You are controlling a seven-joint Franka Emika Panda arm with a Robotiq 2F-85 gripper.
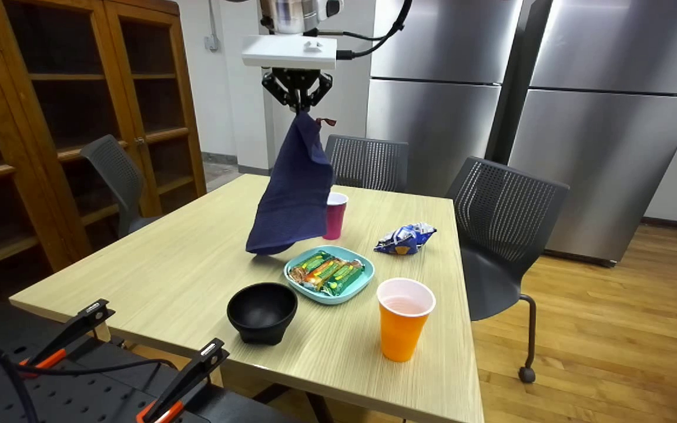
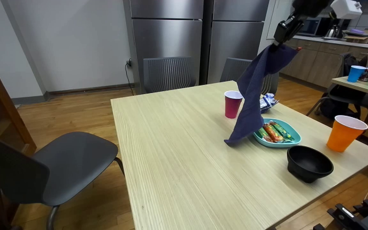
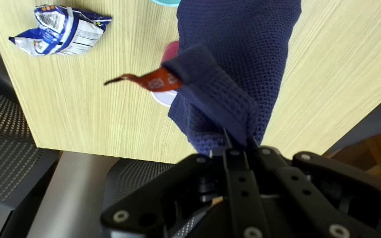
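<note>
We see a navy cloth (image 1: 300, 182) hanging from the claw (image 1: 298, 110), which is pressed together on it, pinching a gathered spot near the top. A red-orange tag (image 3: 160, 80) sticks out from the cloth close to the pinch. In both exterior views we find the cloth up and to the left of the turquoise plate (image 1: 329, 298), its lower end just beside it; we cannot tell whether that end touches the desk (image 1: 168, 247).

Wrapped bars (image 1: 324, 274), green and orange, lie side by side on the plate. A black bowl (image 1: 262, 311) stands near the plate, and a pink cup (image 1: 336, 220) stands on the plate's opposite side. In an exterior view we see an orange cup (image 1: 402, 329) upright, nearer than the plate and to its right, and a crumpled blue-and-white packet (image 1: 407, 239) beyond the plate, also to its right. Well beyond the plate are dark chairs (image 1: 503, 217), steel fridges (image 1: 432, 135) and, to its left, a wooden cabinet (image 1: 120, 76).
</note>
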